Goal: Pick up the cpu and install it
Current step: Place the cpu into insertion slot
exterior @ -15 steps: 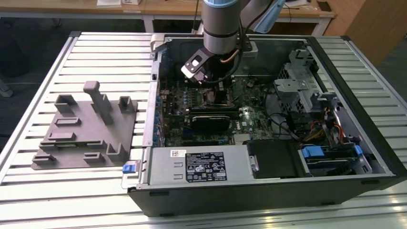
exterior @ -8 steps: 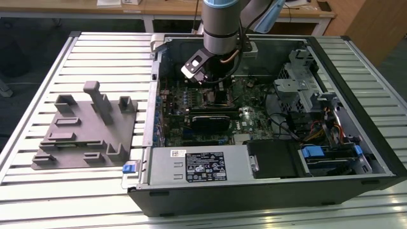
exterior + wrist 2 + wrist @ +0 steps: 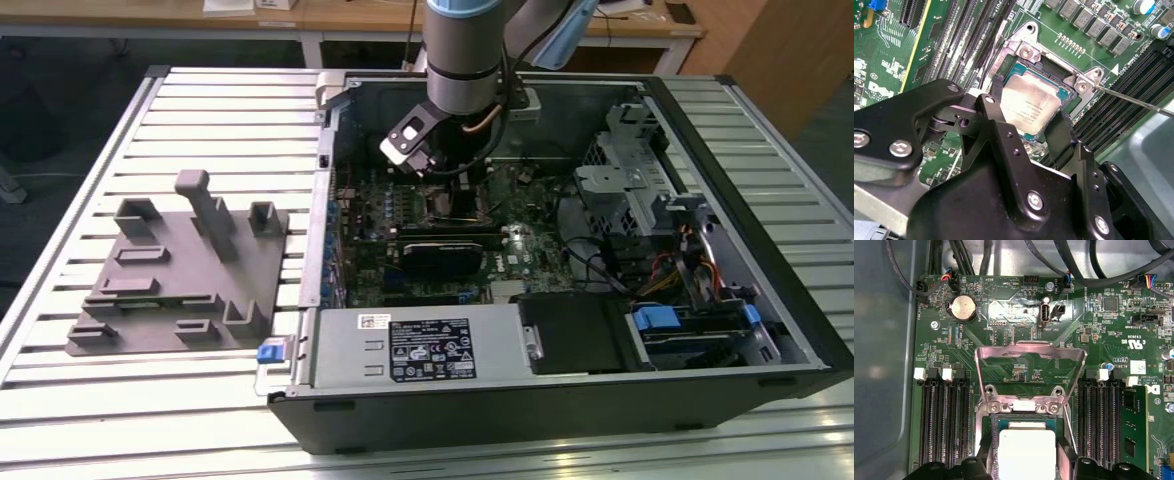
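The arm reaches down into an open computer case (image 3: 561, 405) that lies on its side on a slatted metal counter (image 3: 200, 100). The tool (image 3: 447, 190) hangs over the far part of the green motherboard (image 3: 400, 215). On the exterior view's left, close beside the case, a grey moulded fixture (image 3: 174, 270) rests on the counter.

In both wrist views the tool (image 3: 1027, 105) is open around the cpu (image 3: 1029, 107), with its black fingers (image 3: 996, 85) on two opposite sides of the chip. The cpu's silvery top faces up, and it lies level within the metal-framed socket (image 3: 1026, 50). I cannot tell whether it is fully seated.

In the first wrist view the socket's load plate (image 3: 1029, 349) stands swung open on the far side of the cpu (image 3: 1026, 450). Black memory slots (image 3: 946, 425) run along both sides of the socket. A round coin battery (image 3: 963, 307) sits on the board beyond the plate. In the second wrist view a thin wire lever (image 3: 1134, 100) sticks out from the socket's corner.
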Robot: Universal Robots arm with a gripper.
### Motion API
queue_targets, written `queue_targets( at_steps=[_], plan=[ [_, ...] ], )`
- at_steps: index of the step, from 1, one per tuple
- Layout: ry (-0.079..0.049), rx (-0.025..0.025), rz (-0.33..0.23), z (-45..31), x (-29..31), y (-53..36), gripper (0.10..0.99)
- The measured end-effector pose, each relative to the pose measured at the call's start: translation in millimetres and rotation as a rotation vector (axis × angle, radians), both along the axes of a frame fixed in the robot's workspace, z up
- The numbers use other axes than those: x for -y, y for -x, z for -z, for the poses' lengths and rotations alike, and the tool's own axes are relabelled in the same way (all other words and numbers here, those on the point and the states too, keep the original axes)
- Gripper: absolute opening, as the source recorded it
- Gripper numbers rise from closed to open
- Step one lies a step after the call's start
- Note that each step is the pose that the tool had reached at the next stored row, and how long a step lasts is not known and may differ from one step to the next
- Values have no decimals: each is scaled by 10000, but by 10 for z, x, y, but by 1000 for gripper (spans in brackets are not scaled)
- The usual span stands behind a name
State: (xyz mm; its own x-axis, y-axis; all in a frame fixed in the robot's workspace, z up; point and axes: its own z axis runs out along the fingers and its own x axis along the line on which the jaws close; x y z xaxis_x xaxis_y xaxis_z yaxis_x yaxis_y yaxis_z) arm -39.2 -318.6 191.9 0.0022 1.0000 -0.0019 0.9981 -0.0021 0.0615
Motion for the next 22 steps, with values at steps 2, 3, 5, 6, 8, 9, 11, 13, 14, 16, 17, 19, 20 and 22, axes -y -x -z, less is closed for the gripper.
queue_targets(
  at_steps=[2,3,5,6,8,9,11,13,14,16,17,19,20,22],
  plan=[
    [-1,0,-1,0,-1,0,612],
    [-4,1,-1,0,-4,-1,612],
    [-12,1,-1,1,-8,0,612],
    [-16,1,0,1,-9,0,612],
    [-32,1,0,2,-13,0,612],
    [-43,1,-1,3,-14,0,612],
    [-64,1,1,5,-15,0,612],
    [-86,0,1,6,-16,0,612],
    [-89,1,0,6,-16,0,612],
    [-91,1,0,7,-16,0,612],
    [-92,1,0,6,-16,0,612],
    [-90,0,0,0,-15,0,612],
    [-90,0,0,-4,-15,0,612],
    [-91,0,0,-16,-16,0,612]
  ],
)
